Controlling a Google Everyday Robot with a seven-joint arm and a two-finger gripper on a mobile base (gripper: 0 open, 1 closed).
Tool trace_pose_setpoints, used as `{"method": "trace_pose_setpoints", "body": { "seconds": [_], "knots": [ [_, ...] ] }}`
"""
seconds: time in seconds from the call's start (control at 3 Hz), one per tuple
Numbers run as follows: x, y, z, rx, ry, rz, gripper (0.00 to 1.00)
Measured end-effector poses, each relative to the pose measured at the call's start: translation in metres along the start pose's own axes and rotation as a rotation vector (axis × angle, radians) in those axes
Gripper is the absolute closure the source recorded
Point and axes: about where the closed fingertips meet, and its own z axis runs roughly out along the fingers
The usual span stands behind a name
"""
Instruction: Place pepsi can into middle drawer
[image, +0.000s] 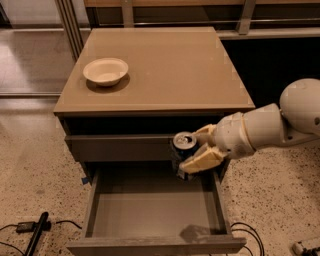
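I am holding the pepsi can (184, 141) upright in my closed tool (196, 149), above the open middle drawer's (145, 211) back right, and am judging the carry nearly done, with lowering and release outstanding.

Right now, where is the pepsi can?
In the camera view, the gripper holds the pepsi can over the back right of the open middle drawer, below the cabinet top.

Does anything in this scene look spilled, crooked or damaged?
Nothing stands out. The gripper holds the pepsi can above the open middle drawer, near its back right corner; the white bowl sits upright on the cabinet top.
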Motion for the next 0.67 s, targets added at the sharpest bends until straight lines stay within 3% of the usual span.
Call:
{"method": "trace_pose_setpoints", "body": {
  "seconds": [0.33,0.67],
  "knots": [
    [0.040,0.026,0.028,-0.030,0.100,-0.035,1.00],
    [0.067,0.040,0.050,0.016,0.147,-0.072,1.00]
  ]
}}
